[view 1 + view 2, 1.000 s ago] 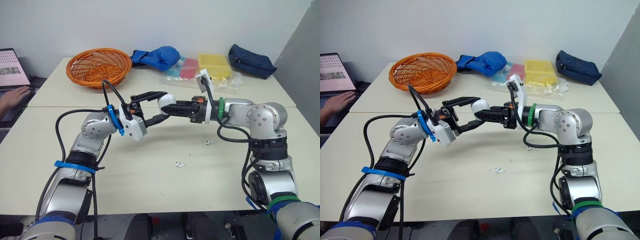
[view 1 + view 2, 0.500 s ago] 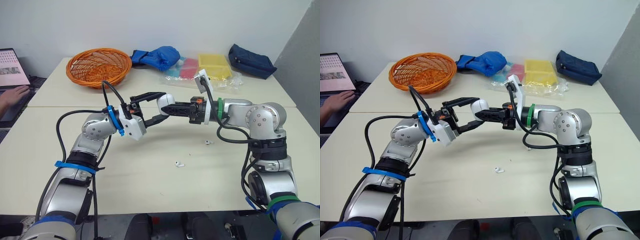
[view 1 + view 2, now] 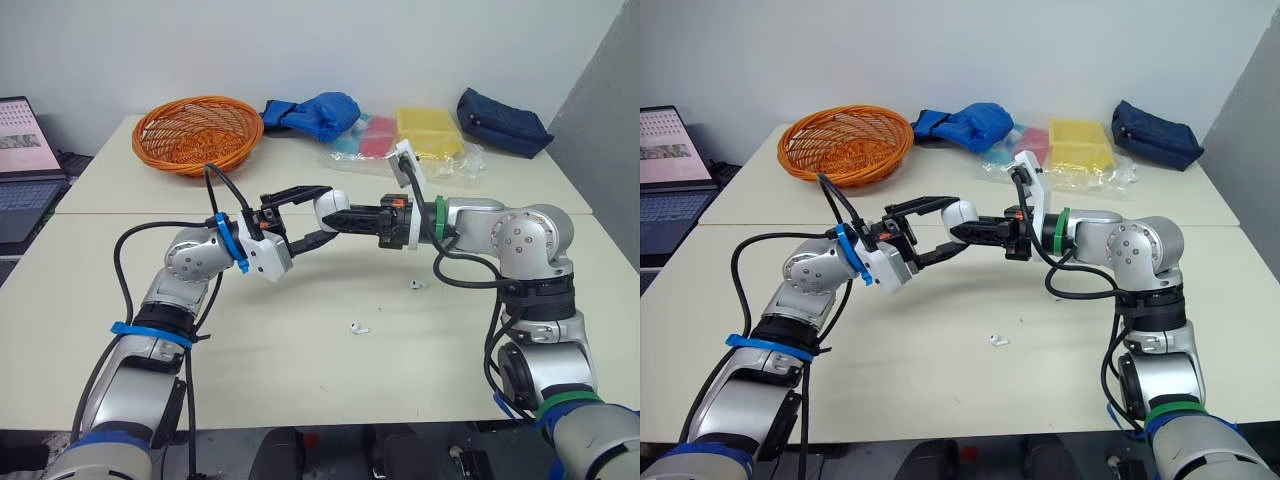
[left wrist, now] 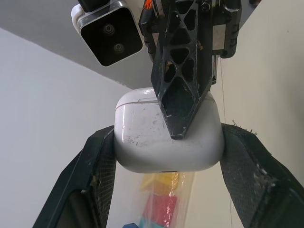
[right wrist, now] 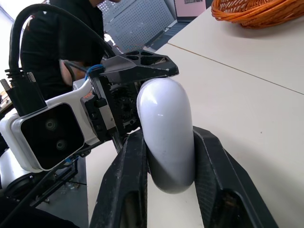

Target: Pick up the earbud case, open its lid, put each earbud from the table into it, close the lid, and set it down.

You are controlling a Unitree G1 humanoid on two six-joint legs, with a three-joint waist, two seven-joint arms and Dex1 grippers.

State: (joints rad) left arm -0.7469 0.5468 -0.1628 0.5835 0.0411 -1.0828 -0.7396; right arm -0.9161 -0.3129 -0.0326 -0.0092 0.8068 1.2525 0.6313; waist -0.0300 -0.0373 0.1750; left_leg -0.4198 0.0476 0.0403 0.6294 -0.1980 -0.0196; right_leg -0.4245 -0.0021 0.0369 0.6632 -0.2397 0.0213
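Vs 1 s ago: person's hand gone from laptop [image 3: 25, 185] left of the orange basket [image 3: 197, 130]; R gripper has closed onto case; L arm and case unchanged. White glossy earbud case [image 4: 137, 142], lightly scuffed, lid shut w/ seam visible, is held midair in front-right of basket. L gripper [image 3: 322, 211] presses both its sides, R gripper [image 5: 167, 140] is clamped across it from the opposite end.
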